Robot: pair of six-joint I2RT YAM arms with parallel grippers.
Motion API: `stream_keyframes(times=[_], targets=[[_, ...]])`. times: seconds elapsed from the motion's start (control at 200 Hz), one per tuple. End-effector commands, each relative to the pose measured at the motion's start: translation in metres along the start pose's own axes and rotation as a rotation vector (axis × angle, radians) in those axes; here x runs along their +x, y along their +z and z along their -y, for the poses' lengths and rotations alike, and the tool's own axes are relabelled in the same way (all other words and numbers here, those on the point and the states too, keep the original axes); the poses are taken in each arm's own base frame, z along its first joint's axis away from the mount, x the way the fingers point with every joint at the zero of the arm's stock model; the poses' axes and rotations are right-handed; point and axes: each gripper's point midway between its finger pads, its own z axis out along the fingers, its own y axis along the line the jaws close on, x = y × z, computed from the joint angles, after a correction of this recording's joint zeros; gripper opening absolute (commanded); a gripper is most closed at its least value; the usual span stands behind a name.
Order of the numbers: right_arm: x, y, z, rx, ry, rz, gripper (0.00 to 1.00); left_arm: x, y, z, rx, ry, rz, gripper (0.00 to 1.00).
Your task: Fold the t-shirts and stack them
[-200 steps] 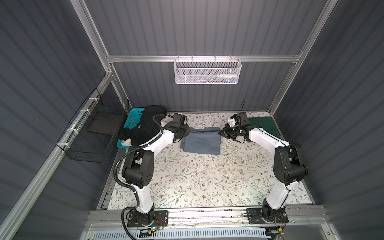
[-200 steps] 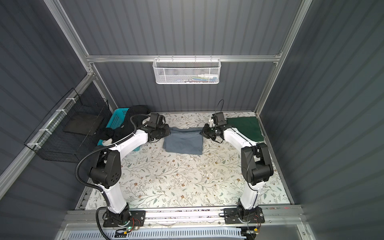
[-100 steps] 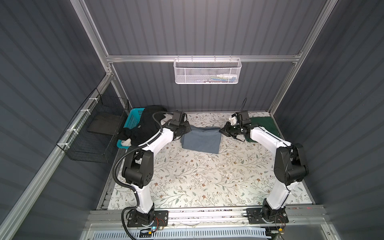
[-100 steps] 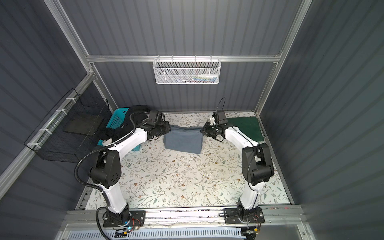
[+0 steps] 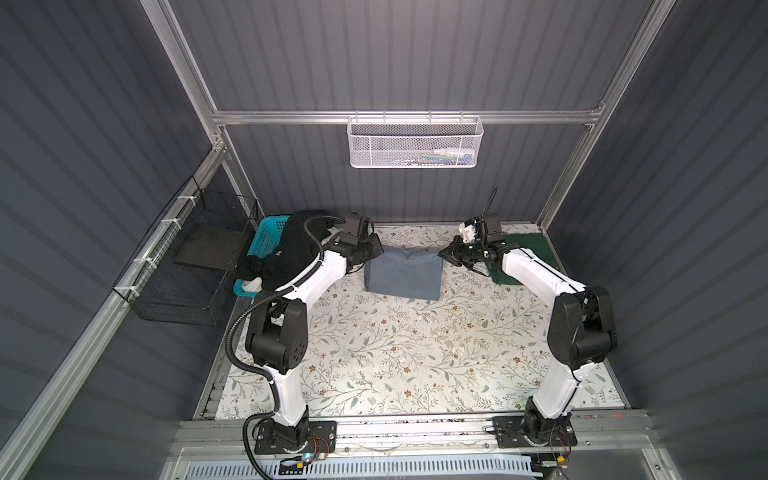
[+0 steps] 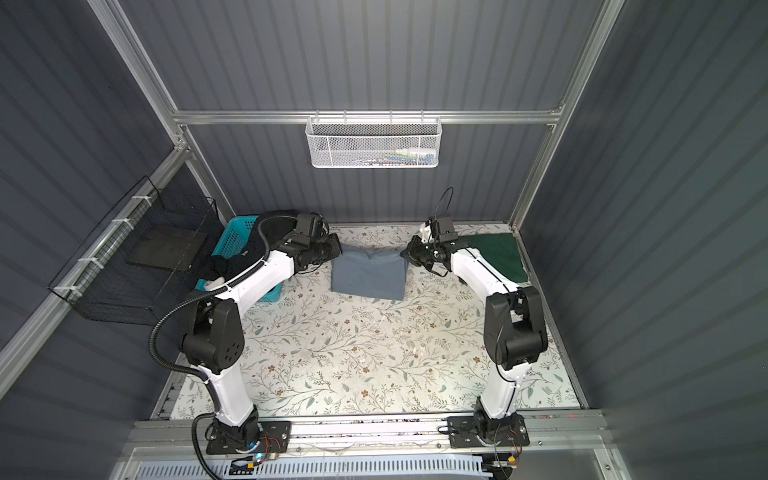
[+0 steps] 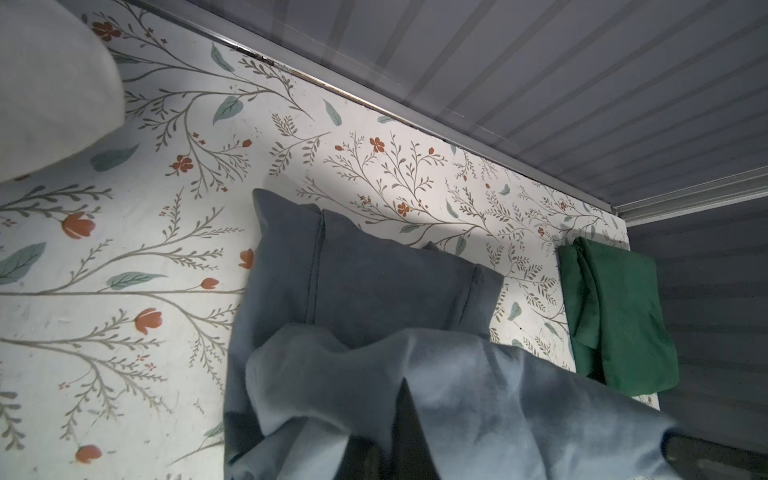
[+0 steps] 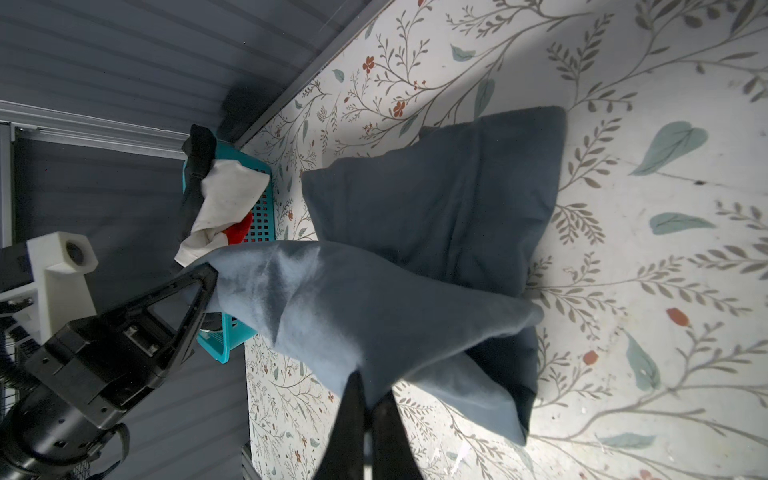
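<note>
A slate blue-grey t-shirt [image 5: 403,276] [image 6: 368,276] lies folded at the back middle of the flowered table [image 5: 415,353]. My left gripper [image 5: 376,249] [image 7: 403,399] is shut on its far left corner. My right gripper [image 5: 444,253] [image 8: 365,390] is shut on its far right corner. The held far edge is raised off the table and sags between them. In the left wrist view a dark green t-shirt [image 7: 615,316] lies folded at the back right corner, also seen in both top views [image 5: 532,245]. Black t-shirts [image 5: 291,249], a white one [image 8: 226,195] and a red one [image 8: 239,230] are heaped in the basket.
A turquoise lattice basket [image 5: 266,237] stands at the back left edge, beside my left arm. A black wire basket [image 5: 187,266] hangs on the left wall and a white mesh basket [image 5: 415,143] on the back wall. The back wall is close behind both grippers.
Both grippers have moved a little toward the back wall and toward each other, taking the blue-grey shirt's far edge along. The shirt's near edge has slid slightly backward.
</note>
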Motion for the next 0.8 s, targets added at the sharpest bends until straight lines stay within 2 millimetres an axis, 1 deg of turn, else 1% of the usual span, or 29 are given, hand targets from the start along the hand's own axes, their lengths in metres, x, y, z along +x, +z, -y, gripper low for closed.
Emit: stream_keyframes(times=[0.0, 0.13, 0.24, 0.27, 0.29, 0.295, 0.3, 0.305, 0.31, 0.315, 0.32, 0.34, 0.355, 0.39, 0.44, 0.445, 0.47, 0.485, 0.525, 0.585, 0.67, 0.71, 0.795], targets=[[-0.007, 0.008, 0.001, -0.014, 0.018, -0.015, 0.0, -0.009, 0.007, 0.002, 0.013, 0.019, 0.005, 0.0], [-0.013, 0.014, 0.005, -0.008, 0.026, -0.018, 0.0, -0.01, 0.017, -0.002, 0.007, 0.013, -0.004, 0.0], [-0.019, 0.02, 0.009, -0.005, 0.033, -0.021, 0.0, -0.015, 0.027, -0.006, 0.004, 0.006, 0.001, 0.0], [-0.021, 0.022, 0.011, -0.003, 0.035, -0.023, 0.06, -0.016, 0.032, -0.007, 0.001, 0.012, 0.003, 0.0], [-0.023, 0.023, 0.011, -0.003, 0.034, -0.021, 0.13, -0.017, 0.035, -0.008, -0.006, 0.015, 0.005, 0.09], [-0.023, 0.023, 0.011, -0.003, 0.034, -0.022, 0.17, -0.018, 0.035, -0.009, -0.008, 0.015, 0.005, 0.12], [-0.024, 0.023, 0.011, -0.003, 0.034, -0.019, 0.23, -0.018, 0.036, -0.009, -0.01, 0.015, 0.005, 0.15], [-0.024, 0.023, 0.012, -0.001, 0.035, -0.02, 0.26, -0.019, 0.037, -0.01, -0.013, 0.017, 0.007, 0.18], [-0.024, 0.023, 0.012, -0.001, 0.035, -0.02, 0.26, -0.019, 0.037, -0.011, -0.016, 0.017, 0.008, 0.22], [-0.025, 0.024, 0.013, 0.0, 0.035, -0.02, 0.32, -0.02, 0.038, -0.011, -0.02, 0.017, 0.009, 0.25], [-0.026, 0.024, 0.013, 0.001, 0.034, -0.02, 0.33, -0.02, 0.039, -0.012, -0.023, 0.017, 0.008, 0.29], [-0.028, 0.025, 0.015, 0.006, 0.034, -0.017, 0.45, -0.022, 0.042, -0.014, -0.033, 0.02, 0.013, 0.44], [-0.03, 0.026, 0.016, 0.012, 0.032, -0.015, 0.51, -0.025, 0.043, -0.015, -0.037, 0.022, 0.017, 0.55], [-0.034, 0.026, 0.018, 0.024, 0.023, -0.007, 0.61, -0.029, 0.049, -0.017, -0.047, 0.027, 0.02, 0.77], [-0.04, 0.027, 0.021, 0.044, 0.001, 0.001, 0.7, -0.036, 0.051, -0.017, -0.047, 0.036, 0.032, 0.91], [-0.038, 0.027, 0.023, 0.054, 0.004, -0.007, 0.71, -0.037, 0.051, -0.017, -0.047, 0.036, 0.033, 0.92], [-0.039, 0.025, 0.025, 0.072, -0.004, -0.012, 0.74, -0.04, 0.051, -0.015, -0.044, 0.043, 0.042, 0.96], [-0.039, 0.024, 0.025, 0.08, -0.012, -0.014, 0.78, -0.042, 0.05, -0.014, -0.042, 0.046, 0.047, 0.99], [-0.041, 0.021, 0.026, 0.1, -0.036, -0.01, 0.83, -0.046, 0.047, -0.011, -0.036, 0.059, 0.061, 1.0], [-0.042, 0.015, 0.027, 0.121, -0.065, 0.003, 0.87, -0.051, 0.042, -0.008, -0.027, 0.077, 0.085, 1.0], [-0.041, 0.009, 0.032, 0.152, -0.089, 0.021, 0.88, -0.053, 0.033, -0.014, -0.056, 0.092, 0.108, 1.0], [-0.037, 0.008, 0.033, 0.155, -0.097, 0.017, 0.88, -0.052, 0.029, -0.016, -0.063, 0.097, 0.115, 1.0], [-0.031, 0.01, 0.038, 0.159, -0.098, 0.004, 0.88, -0.042, 0.025, -0.019, -0.051, 0.097, 0.107, 1.0]])
